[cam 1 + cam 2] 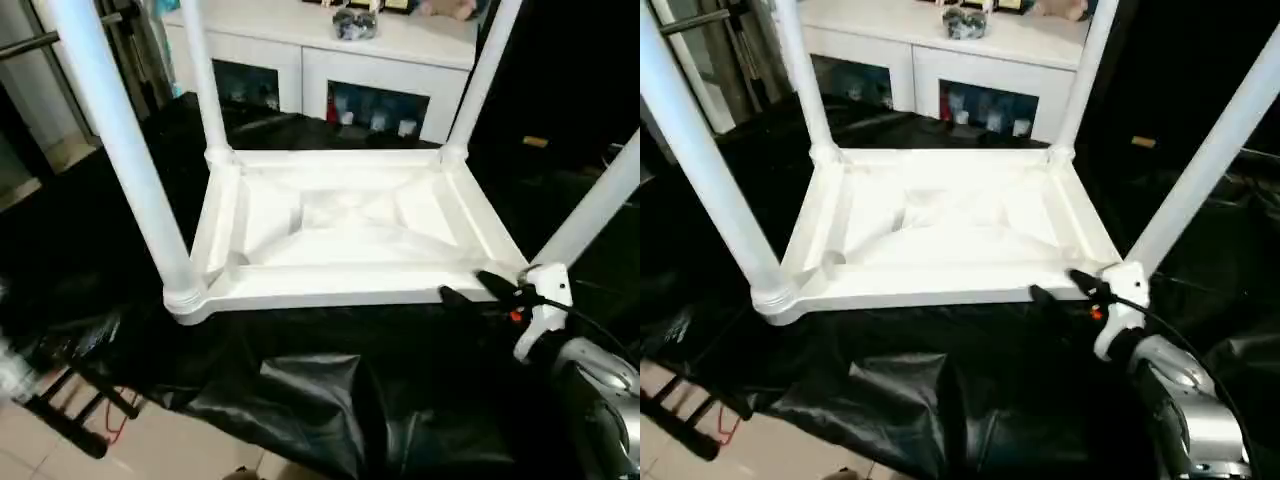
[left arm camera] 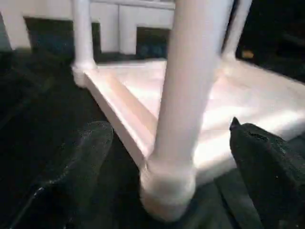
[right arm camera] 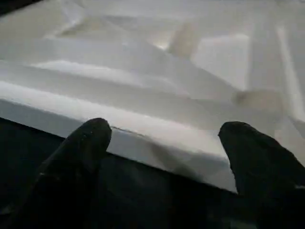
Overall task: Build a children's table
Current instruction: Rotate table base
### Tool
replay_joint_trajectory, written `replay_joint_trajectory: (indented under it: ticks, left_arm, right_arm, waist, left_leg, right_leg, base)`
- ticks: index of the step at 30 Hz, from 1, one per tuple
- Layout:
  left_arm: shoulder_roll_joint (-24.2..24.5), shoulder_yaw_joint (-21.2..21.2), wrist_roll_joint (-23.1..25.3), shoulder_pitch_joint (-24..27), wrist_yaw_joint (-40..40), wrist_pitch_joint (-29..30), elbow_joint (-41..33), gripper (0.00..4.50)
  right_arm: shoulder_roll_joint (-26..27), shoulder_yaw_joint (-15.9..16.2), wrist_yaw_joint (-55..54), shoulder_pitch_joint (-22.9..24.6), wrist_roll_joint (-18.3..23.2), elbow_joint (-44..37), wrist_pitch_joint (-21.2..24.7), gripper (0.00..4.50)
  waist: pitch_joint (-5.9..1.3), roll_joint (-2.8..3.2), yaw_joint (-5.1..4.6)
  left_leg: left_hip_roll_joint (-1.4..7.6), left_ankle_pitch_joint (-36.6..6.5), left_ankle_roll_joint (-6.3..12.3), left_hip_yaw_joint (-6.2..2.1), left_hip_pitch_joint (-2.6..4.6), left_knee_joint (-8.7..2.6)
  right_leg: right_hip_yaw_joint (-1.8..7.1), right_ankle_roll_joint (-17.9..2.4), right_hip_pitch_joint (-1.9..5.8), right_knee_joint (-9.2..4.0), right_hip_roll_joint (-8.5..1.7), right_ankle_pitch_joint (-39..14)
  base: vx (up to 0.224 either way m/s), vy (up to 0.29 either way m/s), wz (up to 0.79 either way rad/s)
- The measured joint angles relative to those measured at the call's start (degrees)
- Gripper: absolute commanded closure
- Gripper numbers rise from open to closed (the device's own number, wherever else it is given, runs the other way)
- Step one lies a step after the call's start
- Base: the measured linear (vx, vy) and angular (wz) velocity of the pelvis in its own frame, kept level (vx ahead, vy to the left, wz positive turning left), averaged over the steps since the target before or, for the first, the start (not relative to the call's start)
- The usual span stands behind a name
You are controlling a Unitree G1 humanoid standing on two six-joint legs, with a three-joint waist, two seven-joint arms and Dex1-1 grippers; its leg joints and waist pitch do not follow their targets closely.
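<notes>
Upside down on the black-draped work table (image 1: 300,420), the children's table (image 1: 340,225) looks light, stiff and slick; with my left gripper (image 2: 171,157) and right gripper (image 1: 480,288) both spread and empty, I'd grasp a leg (image 1: 125,150).

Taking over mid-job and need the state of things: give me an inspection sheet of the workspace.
Surface: work table under black drape.
Job's things: children's table upside down, four legs standing in the corner sockets.
Clutter: nothing seen.
Grippers: right gripper open at the near right corner; left gripper open, fingers still short of the near left leg.
Cables: black cable along right forearm.
Surroundings: white cabinet behind; tiled floor.
</notes>
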Motion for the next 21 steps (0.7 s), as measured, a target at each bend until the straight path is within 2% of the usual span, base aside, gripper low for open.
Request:
replay_joint_trajectory:
  ticks: [5, 9, 12, 17, 21]
  left_arm:
    - [-3.21, -2.53, 1.03, -5.69, 0.39, -1.27, 3.01, 0.00]
    - [-5.67, -6.35, -1.54, -9.64, -1.07, -0.46, 2.28, 0.00]
    - [-6.30, -8.57, -2.95, -10.41, -2.78, 0.76, 1.96, 0.00]
    - [-7.44, -12.22, -2.27, -12.36, -4.55, 1.64, 2.42, 0.00]
    - [-6.58, -16.68, -3.45, -12.09, -7.68, 6.57, -0.41, 0.00]
  right_arm:
    - [0.45, 0.08, -2.23, -0.70, -2.04, 0.72, 0.79, 0.03]
    - [1.18, 1.15, -3.63, -2.81, -3.19, 2.25, 1.66, 0.03]
    - [1.79, 1.55, -5.18, -4.29, -4.59, 3.79, 1.81, 0.03]
    - [2.32, 2.26, -7.88, -7.10, -8.14, 7.38, 0.73, 0.03]
    - [3.55, 2.63, -9.56, -10.92, -10.38, 12.37, -0.96, 0.03]
  waist:
    - [-0.03, -0.33, -0.15]
    - [-0.11, -0.51, -0.14]
    - [-0.13, -0.55, -0.12]
    - [-0.21, -0.80, -0.15]
    - [-0.30, -0.94, -0.25]
  left_leg:
    - [0.02, 0.01, -0.02, -0.01, -0.02, -0.05]
    - [0.01, 0.01, -0.02, 0.02, -0.05, -0.03]
    - [0.01, 0.00, 0.00, 0.07, -0.07, -0.03]
    - [0.01, 0.01, -0.01, 0.07, 0.03, -0.02]
    - [0.00, 0.01, -0.02, 0.09, 0.21, 0.00]
  right_leg:
    - [-0.03, -0.04, -0.14, 0.14, 0.00, 0.03]
    - [0.00, -0.30, -0.15, 0.13, 0.00, 0.16]
    - [0.01, -0.29, -0.15, 0.09, -0.02, 0.14]
    - [0.01, -0.30, -0.07, 0.12, -0.02, 0.16]
    - [0.03, -0.08, 0.04, 0.15, -0.04, 0.05]
  base:
    - [0.000, 0.000, 0.00]
    - [0.000, 0.000, 0.00]
    - [0.000, 0.000, 0.00]
    - [0.000, 0.000, 0.00]
    - [0.000, 0.000, 0.00]
